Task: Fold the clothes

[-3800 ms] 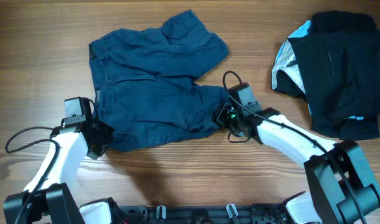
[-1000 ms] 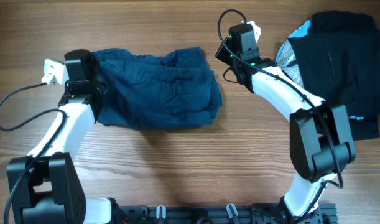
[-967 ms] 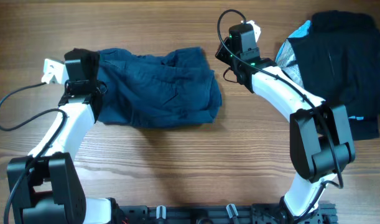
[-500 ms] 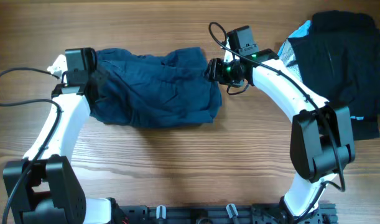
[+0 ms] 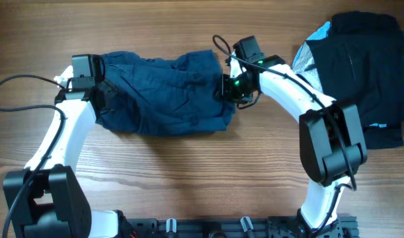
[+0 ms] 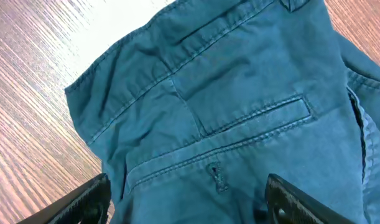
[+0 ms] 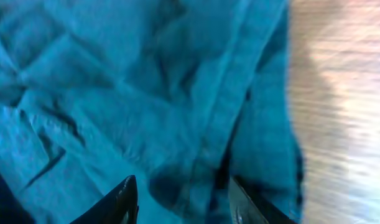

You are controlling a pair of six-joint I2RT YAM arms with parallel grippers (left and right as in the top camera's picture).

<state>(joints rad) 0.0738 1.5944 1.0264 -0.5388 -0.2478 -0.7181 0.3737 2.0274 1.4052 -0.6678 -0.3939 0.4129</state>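
Left gripper [image 6: 186, 190] and right gripper [image 7: 182, 198] both released, spread over the navy shorts [image 5: 168, 92] mid-frame. I'd pinch each end's edge, both layers, before folding.

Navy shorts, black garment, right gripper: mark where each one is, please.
navy shorts [image 5: 168, 96]: overhead view, middle of the folded fabric.
black garment [image 5: 363, 66]: overhead view, dark outer fabric.
right gripper [image 7: 182, 200]: right wrist view, midway between its fingertips, over the shorts.
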